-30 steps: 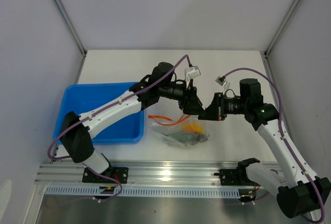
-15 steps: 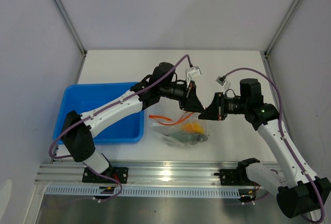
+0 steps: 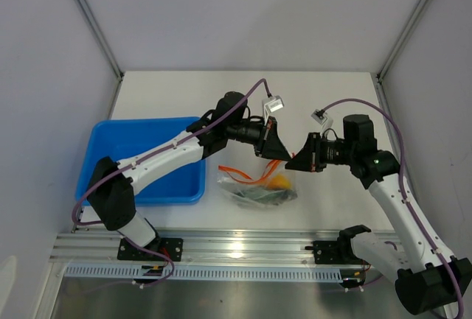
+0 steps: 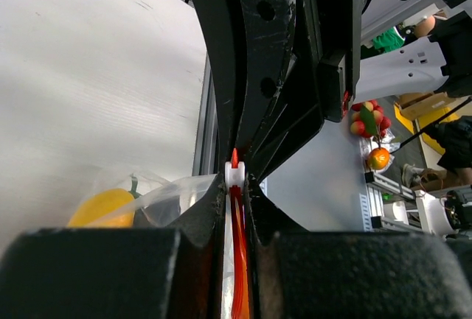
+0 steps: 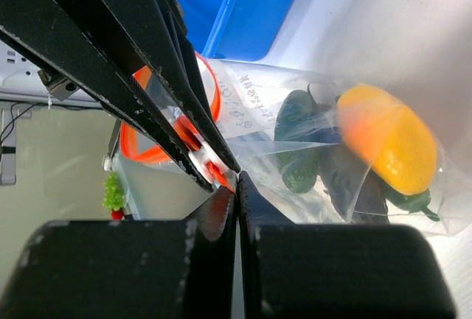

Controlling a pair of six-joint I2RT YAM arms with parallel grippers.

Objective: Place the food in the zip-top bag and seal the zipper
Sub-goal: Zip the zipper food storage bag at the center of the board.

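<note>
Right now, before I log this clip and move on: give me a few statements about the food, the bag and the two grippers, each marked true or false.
1. The yellow food is inside the zip-top bag. True.
2. The green pieces lie in the blue tray. False: they are in the bag next to the yellow food.
3. The left gripper is clamped on the orange zipper. True.
4. The right gripper is open and away from the bag. False: it is shut at the bag's mouth edge, tip to tip with the left gripper.
5. The bag sits inside the blue tray. False: it is on the table beside the tray.
</note>
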